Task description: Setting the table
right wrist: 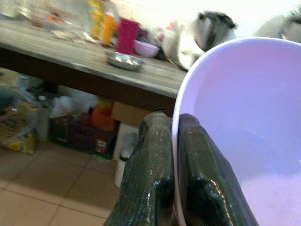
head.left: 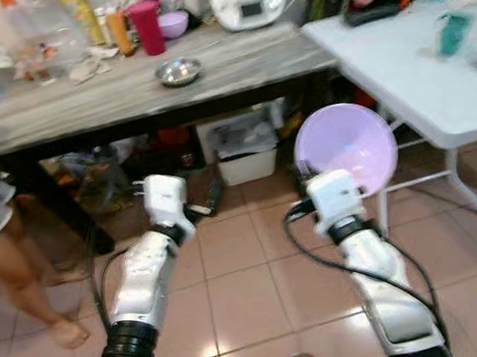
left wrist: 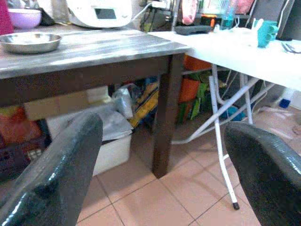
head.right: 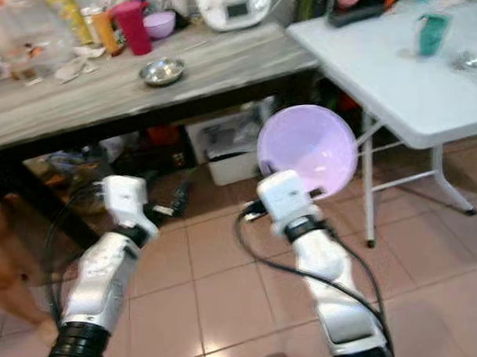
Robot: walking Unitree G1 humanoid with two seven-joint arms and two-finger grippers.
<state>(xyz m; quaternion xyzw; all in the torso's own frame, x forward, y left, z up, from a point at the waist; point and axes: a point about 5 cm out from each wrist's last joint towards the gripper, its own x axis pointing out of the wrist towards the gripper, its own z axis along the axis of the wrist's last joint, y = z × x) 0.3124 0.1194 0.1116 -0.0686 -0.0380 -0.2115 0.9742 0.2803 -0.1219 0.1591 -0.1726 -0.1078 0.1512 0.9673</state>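
My right gripper (right wrist: 175, 136) is shut on the rim of a lilac plastic bowl (head.left: 346, 149), held up over the tiled floor between the two tables. In the right wrist view the bowl (right wrist: 244, 113) tilts on edge, its rim pinched between the black fingers (right wrist: 153, 155). My left gripper (left wrist: 162, 155) is open with nothing between its fingers (left wrist: 61, 165), held low in front of the wooden table (head.left: 242, 65). The white folding table (head.left: 407, 71) stands at the right with a teal cup (head.left: 453, 31) on it.
On the wooden table are a steel bowl (head.left: 178, 70), a magenta cup (head.left: 147, 26), a small purple bowl (head.left: 173, 23), bottles and a white appliance (head.left: 248, 6). A white bin (head.left: 241, 151) and bags sit underneath. A person's bare leg (head.left: 27, 288) stands at the left.
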